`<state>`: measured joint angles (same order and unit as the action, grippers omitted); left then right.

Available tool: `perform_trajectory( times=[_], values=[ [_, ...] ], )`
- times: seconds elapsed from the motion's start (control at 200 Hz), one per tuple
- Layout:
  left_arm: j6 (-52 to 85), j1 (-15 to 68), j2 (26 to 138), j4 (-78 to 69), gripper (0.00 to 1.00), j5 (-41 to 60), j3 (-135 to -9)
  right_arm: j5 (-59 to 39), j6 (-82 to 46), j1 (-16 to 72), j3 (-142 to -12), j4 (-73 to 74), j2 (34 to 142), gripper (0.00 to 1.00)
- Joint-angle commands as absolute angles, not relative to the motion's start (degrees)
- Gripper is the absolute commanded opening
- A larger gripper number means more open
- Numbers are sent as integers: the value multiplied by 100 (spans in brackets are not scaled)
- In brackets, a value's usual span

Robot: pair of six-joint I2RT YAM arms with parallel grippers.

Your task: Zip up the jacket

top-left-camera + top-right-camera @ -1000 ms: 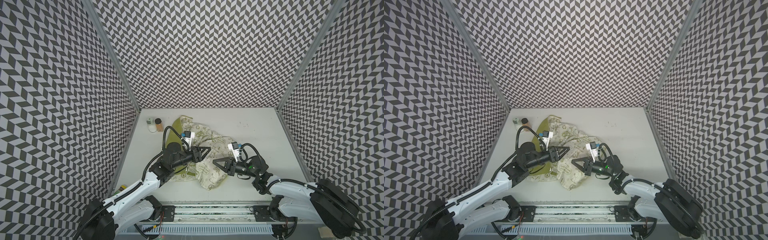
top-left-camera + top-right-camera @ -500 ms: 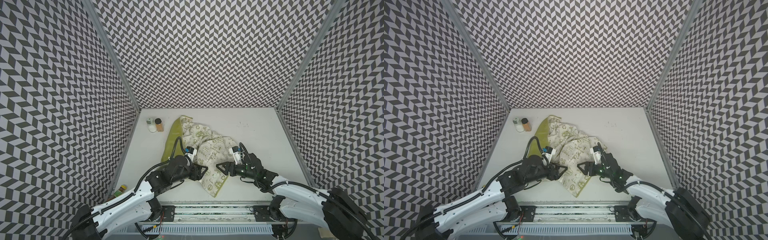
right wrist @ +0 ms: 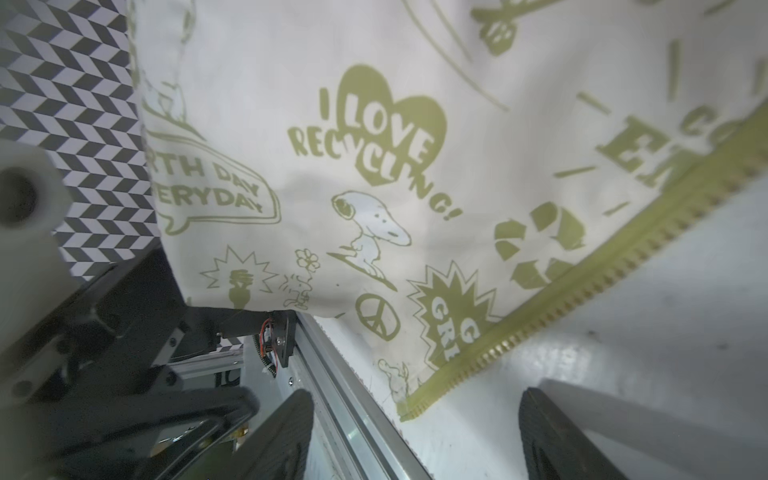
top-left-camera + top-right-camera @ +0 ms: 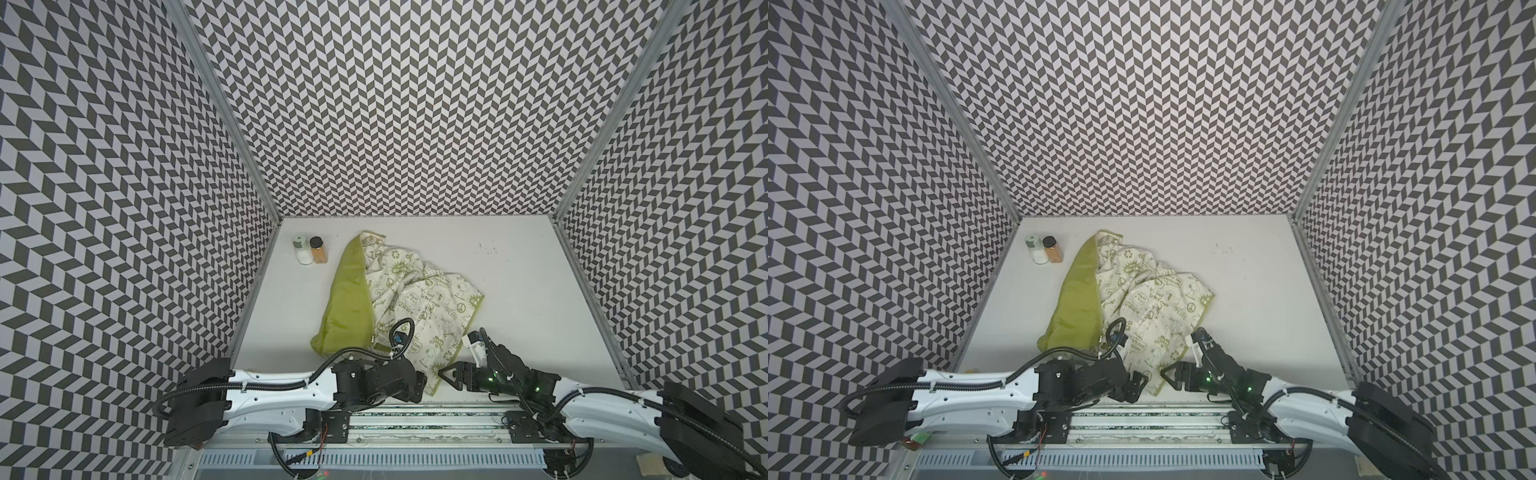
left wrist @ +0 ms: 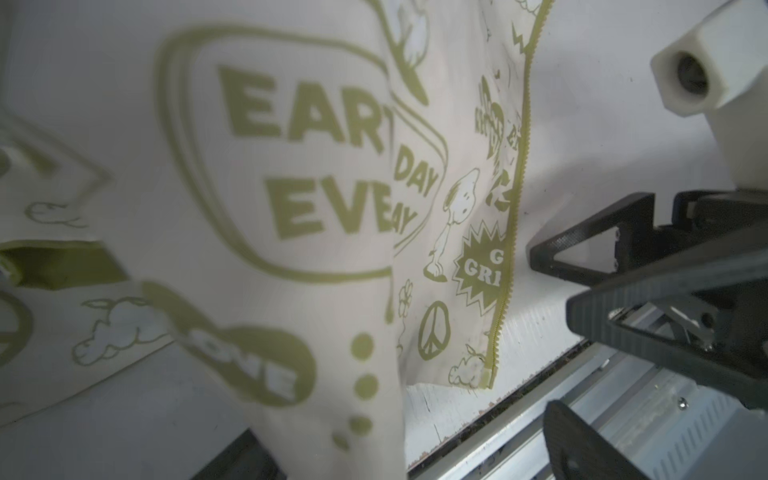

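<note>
Well, in both top views the jacket (image 4: 399, 299) lies crumpled, lining up, left of middle on the table (image 4: 532, 291), its near corner between my left claw (image 4: 417, 384) and right claw (image 4: 444, 374); left wrist: my jaws gape, lining sagging between them; right wrist: jaws wide and empty, the zip (image 3: 582, 282) end just ahead; closing now could pinch lining instead of zip.
</note>
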<state>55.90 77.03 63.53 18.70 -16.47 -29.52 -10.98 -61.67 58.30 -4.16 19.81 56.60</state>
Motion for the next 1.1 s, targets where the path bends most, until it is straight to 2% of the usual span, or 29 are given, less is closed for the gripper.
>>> perform_trajectory(
  times=[0.0,0.12,0.175,0.205,0.25,0.376,0.511,0.831,1.092],
  values=[
    [5886,7542,6485,1037,86,-1924,-2858,-695,-6787,5941,-122,2616,5955,78],
    [5941,7088,6375,124,41,-1560,-2505,-517,-6990,5941,158,3284,5996,78],
    [5906,6883,6204,-346,18,-1277,-2344,-287,-7102,5942,141,3195,6018,78],
    [5882,6841,6087,-538,10,-1199,-2305,-259,-7126,5934,126,3191,6030,78],
    [5826,6791,5917,-667,4,-1144,-2341,-235,-7111,5935,107,3278,6074,79],
    [5745,6629,5536,-480,0,-1105,-2672,-255,-7198,5934,100,3820,6260,79],
    [5698,6331,5330,-554,0,-711,-2835,-225,-7118,5933,-85,4361,6535,80],
    [5734,6014,5471,-477,0,-296,-3086,-40,-7128,5942,54,7346,7477,80],
    [5860,5797,5332,-538,0,-18,-3125,387,-7132,5933,-223,7624,8051,79]
  ],
)
